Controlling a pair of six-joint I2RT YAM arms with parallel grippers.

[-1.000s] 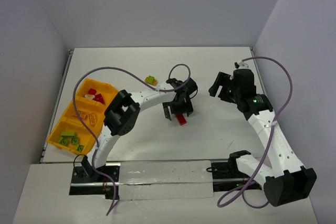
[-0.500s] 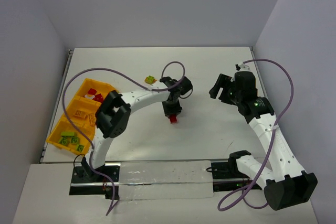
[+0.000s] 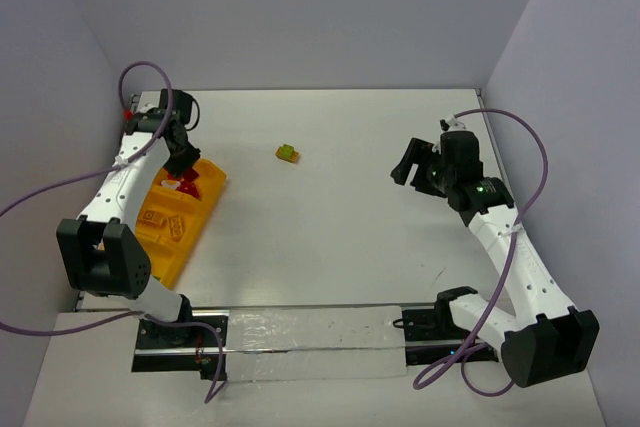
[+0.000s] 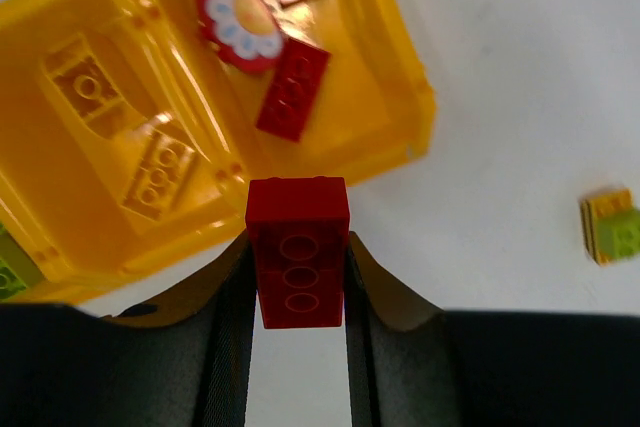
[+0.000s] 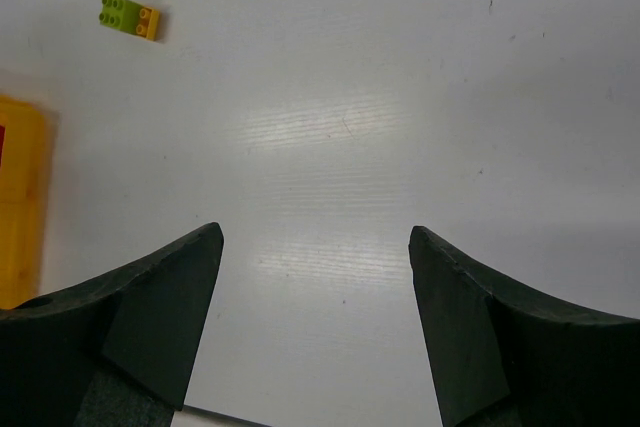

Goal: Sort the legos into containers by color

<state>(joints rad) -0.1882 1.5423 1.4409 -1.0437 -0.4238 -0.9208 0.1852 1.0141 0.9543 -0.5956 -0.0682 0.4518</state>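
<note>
1. My left fingers [image 3: 183, 154] have swung from mid-table to the tray [image 4: 422, 119], gripping a red brick [image 4: 297, 259] at the rim of its red-brick compartment
2. My right fingers [image 3: 408, 164] hang open above the table [image 3: 350, 247], where a green-yellow clump [image 3: 288, 153] lies

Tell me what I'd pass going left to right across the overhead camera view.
Orange-yellow tray → green-and-yellow brick → right gripper. The left gripper, holding a red brick, overlaps the tray, so I've left it out.

No readable text, labels or numbers.
</note>
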